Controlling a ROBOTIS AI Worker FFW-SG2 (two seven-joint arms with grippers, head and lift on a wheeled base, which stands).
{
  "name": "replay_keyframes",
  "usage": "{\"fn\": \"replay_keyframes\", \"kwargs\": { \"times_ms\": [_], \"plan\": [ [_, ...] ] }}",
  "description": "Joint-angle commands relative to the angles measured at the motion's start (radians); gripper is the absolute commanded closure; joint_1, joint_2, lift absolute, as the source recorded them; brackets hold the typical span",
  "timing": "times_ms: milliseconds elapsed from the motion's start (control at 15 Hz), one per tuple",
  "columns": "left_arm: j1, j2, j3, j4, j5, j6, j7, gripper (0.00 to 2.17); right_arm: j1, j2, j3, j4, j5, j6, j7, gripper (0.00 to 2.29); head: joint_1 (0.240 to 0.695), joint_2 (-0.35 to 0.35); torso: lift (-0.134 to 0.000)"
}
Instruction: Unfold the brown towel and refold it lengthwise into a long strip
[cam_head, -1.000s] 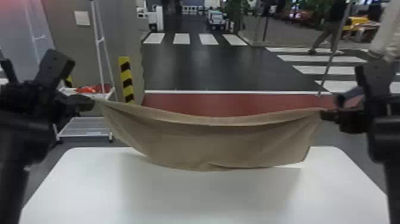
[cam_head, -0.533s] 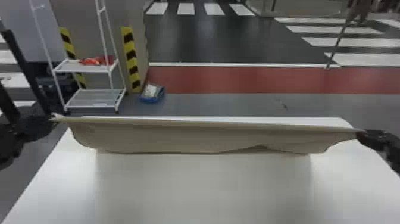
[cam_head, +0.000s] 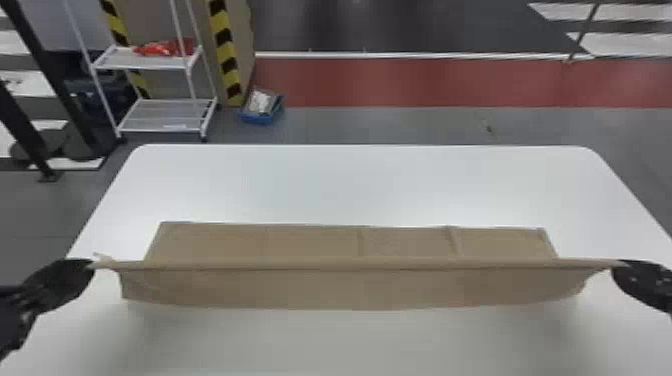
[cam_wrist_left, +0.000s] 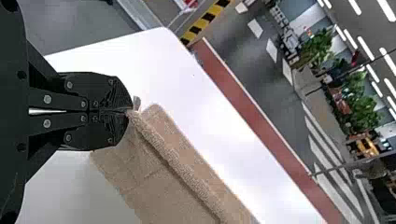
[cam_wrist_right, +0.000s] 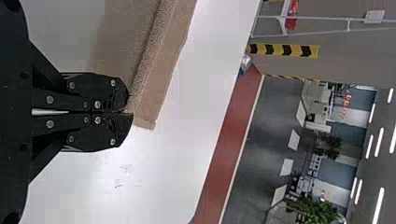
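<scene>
In the head view my left gripper (cam_head: 91, 265) and my right gripper (cam_head: 619, 266) pinch opposite ends of the brown towel's (cam_head: 350, 287) near edge, pulled straight across the white table. Behind that raised edge, a flat strip of the towel lies on the table top. The left wrist view has my left gripper (cam_wrist_left: 130, 111) shut on a corner of the towel (cam_wrist_left: 159, 182). Likewise, my right gripper (cam_wrist_right: 127, 112) is closed on the other corner of the towel (cam_wrist_right: 161, 79) in the right wrist view.
The white table (cam_head: 360, 185) extends beyond the towel on its far side. On the floor past its far left corner stand a white wire shelf (cam_head: 160, 117) and a small blue box (cam_head: 262, 107).
The head view has tilted down. The towel, earlier hanging stretched above the table, is lower and nearer, and its far part now rests on the table. Both grippers keep their hold.
</scene>
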Motion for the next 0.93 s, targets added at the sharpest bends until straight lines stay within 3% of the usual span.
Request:
{"fn": "replay_keyframes", "kwargs": {
  "times_ms": [0,267,333,533,867],
  "plan": [
    [0.022,0.003,0.018,0.033,-0.011,-0.034,-0.025,2.15,0.009,0.001,0.003,0.021,0.001,-0.018,0.022,1.42,0.695,0.012,-0.123],
    [-0.047,0.011,-0.005,0.057,-0.070,-0.018,-0.083,2.15,-0.068,-0.014,0.024,0.071,0.060,-0.003,0.042,1.42,0.695,0.037,-0.123],
    [-0.075,0.014,-0.023,0.068,-0.097,-0.012,-0.091,2.15,-0.103,-0.025,0.036,0.096,0.096,0.013,0.080,1.42,0.695,0.035,-0.123],
    [-0.171,0.034,-0.098,0.134,-0.179,0.028,-0.098,2.15,-0.198,-0.060,0.101,0.174,0.204,0.074,0.117,1.42,0.695,0.022,-0.123],
    [-0.311,0.061,-0.207,0.226,-0.278,0.166,-0.100,2.15,-0.303,-0.082,0.176,0.284,0.308,0.096,0.125,1.42,0.695,0.002,-0.123]
  ]
}}
